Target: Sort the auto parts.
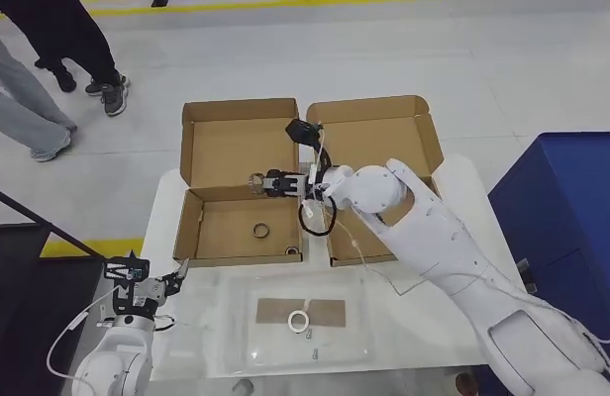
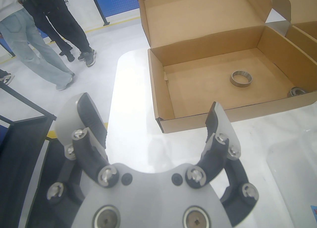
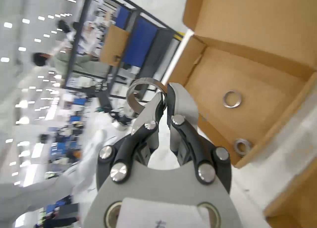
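Two parts lie in the left cardboard box (image 1: 189, 226): a loose steel ring (image 1: 260, 232) and a bearing (image 1: 289, 252) in its near corner. The right gripper (image 3: 164, 98) pinches a metal ring (image 3: 131, 101) by its wall, high over the box's back edge, close to the raised lid. Best to lower it over bare floor, apart from both parts, before letting go. The left gripper (image 2: 149, 105), spread and empty, hovers at the table's near left corner. A white ring (image 1: 299, 320) sits in the clear tray (image 1: 226, 297).
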